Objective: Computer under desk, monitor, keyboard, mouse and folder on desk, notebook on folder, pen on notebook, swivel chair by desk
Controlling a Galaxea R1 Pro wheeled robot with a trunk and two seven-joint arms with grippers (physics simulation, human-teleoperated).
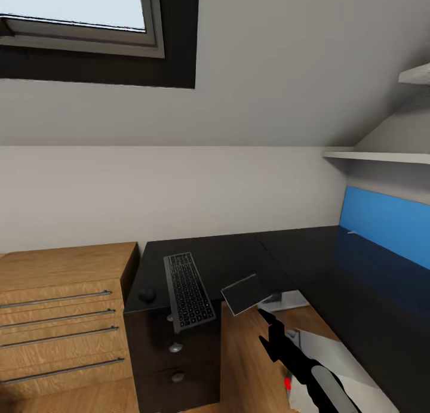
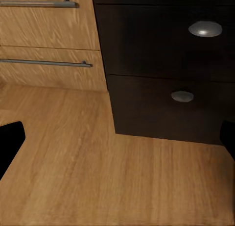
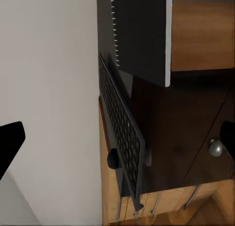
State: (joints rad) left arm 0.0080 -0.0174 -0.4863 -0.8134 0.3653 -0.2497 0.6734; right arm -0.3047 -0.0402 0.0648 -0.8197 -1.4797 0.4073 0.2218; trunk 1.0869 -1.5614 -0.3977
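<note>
Reaching up from the lower right of the head view, our right gripper [image 1: 267,313] is just short of the near corner of a thin dark board, apparently the notebook [image 1: 243,293], which juts off the desk's front edge. The jaws are not clamped on it; in the right wrist view the two fingertips [image 3: 11,138] sit far apart at the frame's sides, with the keyboard ahead of them. Our left gripper's fingertips [image 2: 11,140] are also spread wide, holding nothing, above the wooden floor [image 2: 98,177].

We count one keyboard [image 1: 188,290] on the black desk [image 1: 239,255], its near end overhanging the edge, and one mouse [image 1: 147,294] just beside it. The desk front has three drawers, each with one round knob [image 2: 205,28]. A wooden dresser [image 1: 60,305] beside the desk shows four long handles.
</note>
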